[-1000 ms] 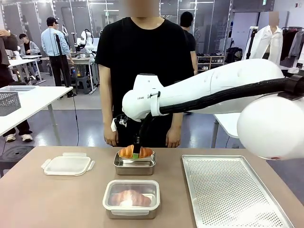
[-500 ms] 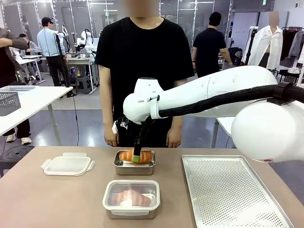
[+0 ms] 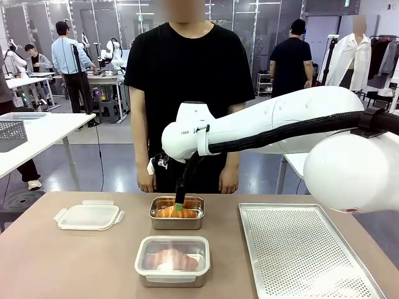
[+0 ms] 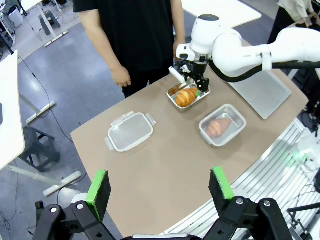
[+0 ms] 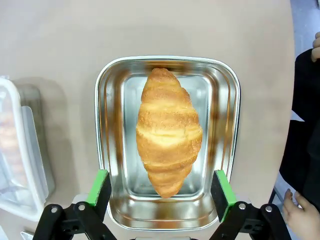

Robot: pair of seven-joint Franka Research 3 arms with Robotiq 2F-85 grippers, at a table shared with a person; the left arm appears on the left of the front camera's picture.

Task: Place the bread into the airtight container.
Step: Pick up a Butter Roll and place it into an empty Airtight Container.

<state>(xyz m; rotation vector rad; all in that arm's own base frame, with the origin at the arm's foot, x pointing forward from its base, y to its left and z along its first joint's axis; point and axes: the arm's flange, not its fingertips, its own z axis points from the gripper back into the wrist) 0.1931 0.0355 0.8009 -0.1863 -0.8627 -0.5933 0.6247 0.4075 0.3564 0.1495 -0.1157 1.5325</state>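
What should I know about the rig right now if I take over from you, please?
Right gripper: jaws open, above the croissant, not gripping it.
Left gripper: jaws open, holding nothing, high over the table's near side.
Croissant lies inside the open steel container at the far middle.
Loose lid lies to the left of that container.
Nearer container is lidded, with another croissant inside.
Perforated tray sits on the right.
Done: bread is in the container.
Left: retract the right arm; probably fit the lid.

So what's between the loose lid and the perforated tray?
In the front view, two containers: the open steel container holding the croissant, and the lidded container nearer the robot.
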